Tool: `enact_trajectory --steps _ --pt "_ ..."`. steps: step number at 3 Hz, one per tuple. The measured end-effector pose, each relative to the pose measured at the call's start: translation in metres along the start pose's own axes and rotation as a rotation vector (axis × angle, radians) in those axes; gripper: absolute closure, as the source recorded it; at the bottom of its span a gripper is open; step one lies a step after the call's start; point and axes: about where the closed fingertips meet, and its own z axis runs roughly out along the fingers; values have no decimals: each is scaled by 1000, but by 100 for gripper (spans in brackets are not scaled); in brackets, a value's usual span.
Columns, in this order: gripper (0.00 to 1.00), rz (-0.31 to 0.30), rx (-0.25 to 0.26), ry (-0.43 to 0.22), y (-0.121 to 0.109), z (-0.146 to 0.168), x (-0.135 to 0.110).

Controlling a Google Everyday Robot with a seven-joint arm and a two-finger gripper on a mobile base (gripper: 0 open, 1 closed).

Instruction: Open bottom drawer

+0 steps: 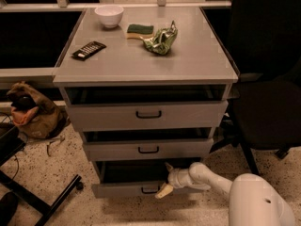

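The plain grey bottom drawer front [122,190], lowest in the grey three-drawer cabinet [141,67], is seen partly pulled out. Its right end is hidden by the white arm's gripper [166,178], held spread apart beside the dark loop handle [150,190].

The bottom drawer [123,189] front looked matt, smooth grey. The gripper [166,180] sat just right of its handle [150,190], on a glossy white plastic-looking arm [212,177]. The cabinet top [188,55] was matt too; floor [47,173] speckled, stone-like.
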Motion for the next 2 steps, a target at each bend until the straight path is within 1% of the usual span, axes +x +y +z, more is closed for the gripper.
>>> enact_trajectory --steps 1,2 --pt "0 2 -15 -1 3 2 -1" --pt "0 28 -78 50 24 -3 4"
